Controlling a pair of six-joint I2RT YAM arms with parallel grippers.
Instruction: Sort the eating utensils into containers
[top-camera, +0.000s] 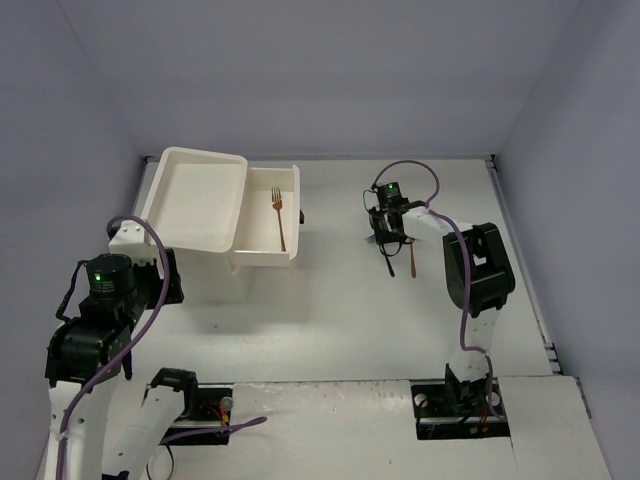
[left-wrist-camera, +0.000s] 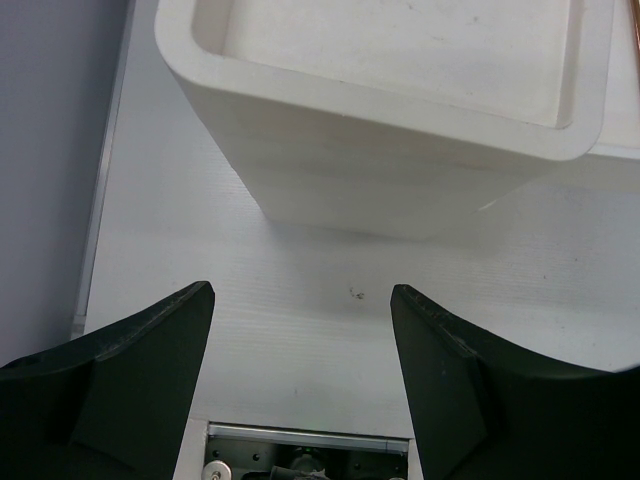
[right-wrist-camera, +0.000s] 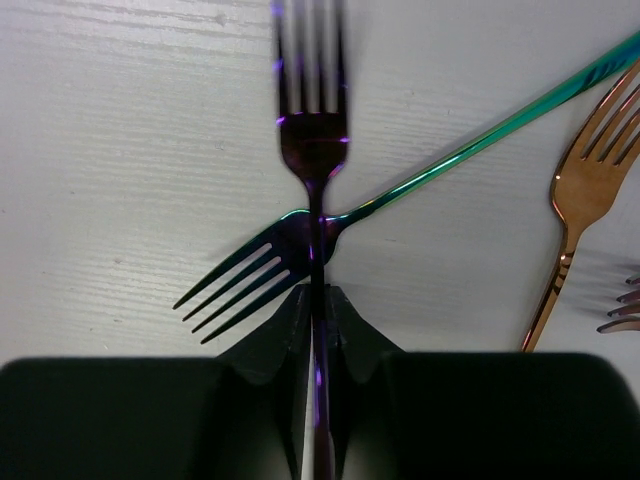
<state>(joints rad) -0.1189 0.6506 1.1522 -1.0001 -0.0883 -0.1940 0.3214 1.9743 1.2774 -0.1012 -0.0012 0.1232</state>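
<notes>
My right gripper (right-wrist-camera: 318, 300) is shut on the handle of an iridescent fork (right-wrist-camera: 314, 150), whose tines point away from me. It crosses over a second iridescent fork (right-wrist-camera: 262, 272) lying on the table. A gold fork (right-wrist-camera: 578, 190) lies to the right, and dark tines (right-wrist-camera: 622, 306) show at the frame's edge. In the top view the right gripper (top-camera: 388, 242) is right of centre, beside the gold fork (top-camera: 412, 258). The white drawer unit (top-camera: 195, 160) stands at the left. Its pulled-out drawer (top-camera: 262, 256) holds a gold fork (top-camera: 279, 218). My left gripper (left-wrist-camera: 300, 300) is open and holds nothing.
The left gripper (top-camera: 168, 278) hangs just in front of the drawer unit (left-wrist-camera: 400, 170). Grey walls close in the table at the back and both sides. The arm bases (top-camera: 460, 405) sit at the near edge.
</notes>
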